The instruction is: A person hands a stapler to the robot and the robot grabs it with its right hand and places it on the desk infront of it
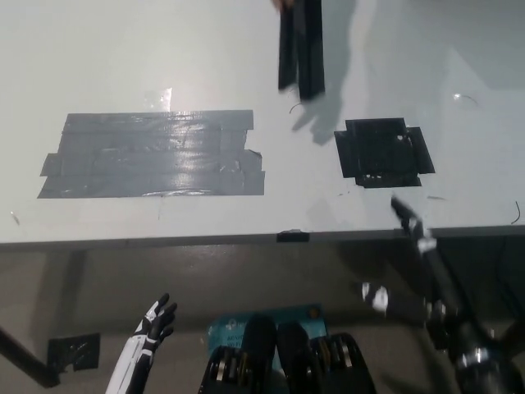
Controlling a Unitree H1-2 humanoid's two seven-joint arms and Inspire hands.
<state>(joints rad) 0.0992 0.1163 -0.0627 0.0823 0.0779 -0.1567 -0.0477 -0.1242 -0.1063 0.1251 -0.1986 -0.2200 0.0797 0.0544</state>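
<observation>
Stapler (301, 49) held over desk (246, 213); right robot hand (410, 222) reaching, grip unclear; left robot hand (156, 322) low, fingers apart.

The stapler (301, 49) — black, long, pointing down — is seen held above the desk.

A black stapler (301, 53) hangs at twelve o'clock above the white worktop (344, 215). The black right hand (408, 220) reaches up at four o'clock; the white left hand (153, 322) rests at seven o'clock, fingers apart.
</observation>
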